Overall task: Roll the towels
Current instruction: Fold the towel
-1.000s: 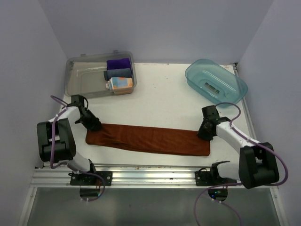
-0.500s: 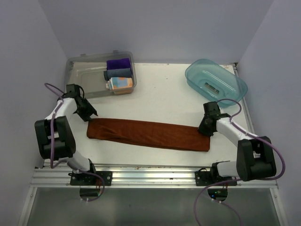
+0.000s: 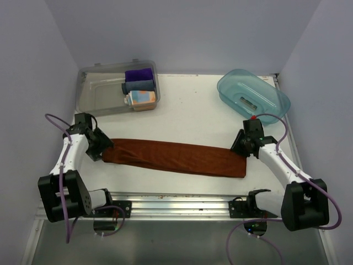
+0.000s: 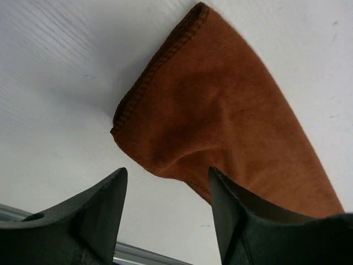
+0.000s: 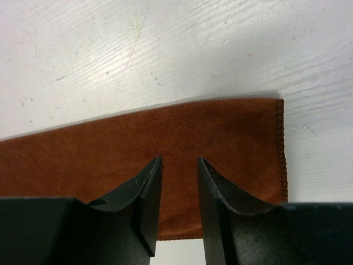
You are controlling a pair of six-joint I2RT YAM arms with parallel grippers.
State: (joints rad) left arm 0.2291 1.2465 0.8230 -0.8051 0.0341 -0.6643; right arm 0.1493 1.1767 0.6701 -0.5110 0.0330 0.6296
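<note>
I log the rust-brown towel (image 3: 176,157) lying flat as a long folded strip across the near part of the table (image 3: 187,116). The left gripper (image 3: 103,149) is over its left end, fingers spread and empty. The right gripper (image 3: 239,151) is over its right end, fingers narrowly parted, nothing pinched. Farther back, the patterned towel (image 3: 140,97) sits in the clear bin (image 3: 91,99), with the grey-blue cloth (image 3: 138,86) and purple cloth (image 3: 138,74) behind it.

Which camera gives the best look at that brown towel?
The top external view: the brown towel lies whole, a long strip. The left wrist view shows only one end, the right wrist view only the other.
</note>
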